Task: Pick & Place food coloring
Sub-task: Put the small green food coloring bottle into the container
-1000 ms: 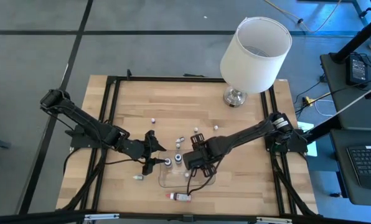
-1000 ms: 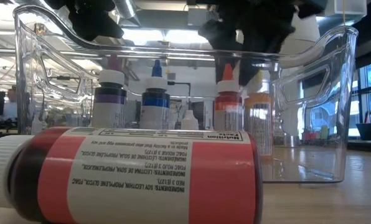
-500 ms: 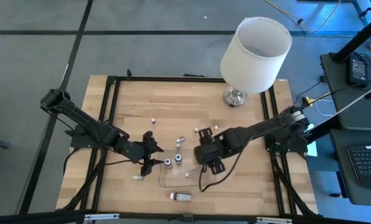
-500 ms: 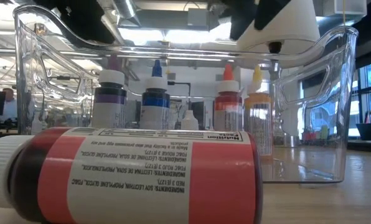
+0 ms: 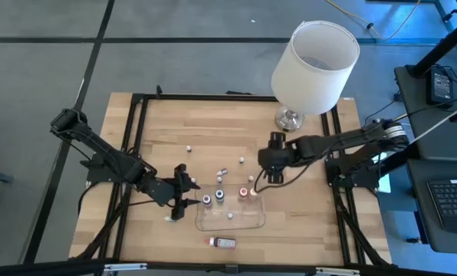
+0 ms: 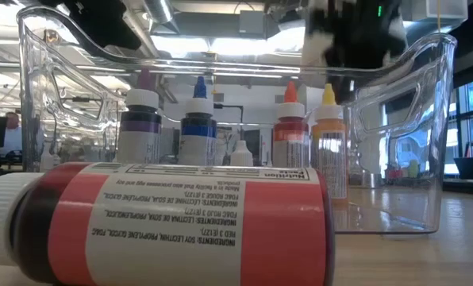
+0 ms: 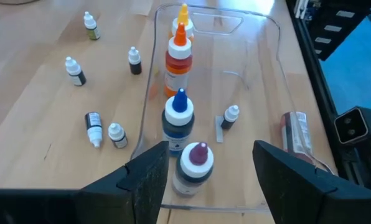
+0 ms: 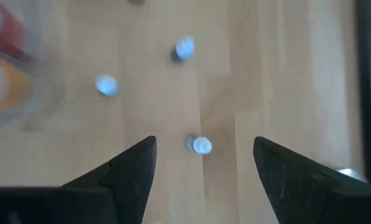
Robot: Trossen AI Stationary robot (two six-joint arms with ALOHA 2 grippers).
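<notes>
Currently the right gripper hovers with fingers spread and empty over the middle of the table, toward its far edge, beyond the clear tray at the near edge. Four tall bottles stand in a row along the tray's far wall. Tiny food coloring bottles lie scattered on bare wood beyond the tray; one white-capped bottle sits upright directly between the right fingers, long axis vertical, so a straight descent looks like the likely next move. The left gripper, also spread and empty, waits just beside the tray's left end, farther from that bottle.
</notes>
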